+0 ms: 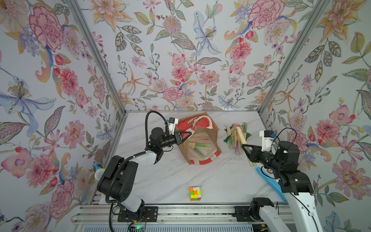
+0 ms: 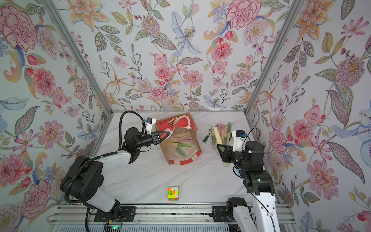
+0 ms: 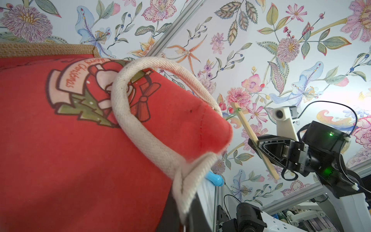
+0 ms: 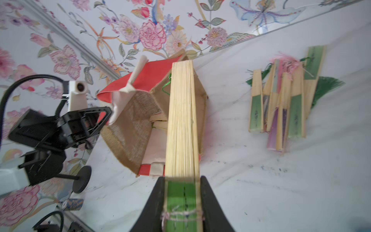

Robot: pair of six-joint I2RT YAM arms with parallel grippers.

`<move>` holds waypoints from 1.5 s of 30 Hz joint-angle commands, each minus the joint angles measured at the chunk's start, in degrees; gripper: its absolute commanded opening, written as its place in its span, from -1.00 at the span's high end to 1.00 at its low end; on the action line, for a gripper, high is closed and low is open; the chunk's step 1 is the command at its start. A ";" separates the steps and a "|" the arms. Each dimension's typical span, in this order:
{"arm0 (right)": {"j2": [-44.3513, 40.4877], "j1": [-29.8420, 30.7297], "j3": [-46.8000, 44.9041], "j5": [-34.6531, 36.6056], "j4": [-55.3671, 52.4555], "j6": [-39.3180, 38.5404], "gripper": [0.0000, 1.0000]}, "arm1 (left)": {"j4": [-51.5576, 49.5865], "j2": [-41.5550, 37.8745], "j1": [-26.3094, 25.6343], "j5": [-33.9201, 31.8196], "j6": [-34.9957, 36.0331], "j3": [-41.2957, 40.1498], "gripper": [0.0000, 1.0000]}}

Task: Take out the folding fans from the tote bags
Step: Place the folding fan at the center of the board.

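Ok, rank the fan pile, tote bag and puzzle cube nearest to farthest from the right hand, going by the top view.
From the right hand, in a top view:
1. Fan pile: just past its tips, far right.
2. Tote bag: middle, toward the back.
3. Puzzle cube: alone at the front, centre.

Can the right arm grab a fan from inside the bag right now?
Probably not yet: its jaws already grip a fan. Otherwise the way looks free: the left jaws hold the bag open and the fans inside lie uncovered.
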 commanded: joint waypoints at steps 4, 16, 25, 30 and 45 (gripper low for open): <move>10.84 -4.27 -0.07 7.60 8.76 -2.98 0.80 | -0.46 -1.02 -0.03 1.12 0.36 0.47 1.00; 37.57 -3.78 -3.44 16.67 35.34 -0.60 0.79 | -0.28 -0.86 -0.04 0.92 0.10 0.55 1.00; 53.49 -0.98 -1.13 16.00 39.91 0.07 0.60 | -0.64 -0.60 0.05 0.86 0.12 0.90 1.00; 56.80 -0.49 1.79 15.29 36.99 -0.02 0.46 | -1.05 -0.84 0.03 0.75 0.40 0.86 1.00; 39.56 1.52 0.47 5.44 31.67 -4.55 -0.22 | -1.25 -1.17 0.09 0.50 0.29 0.82 1.00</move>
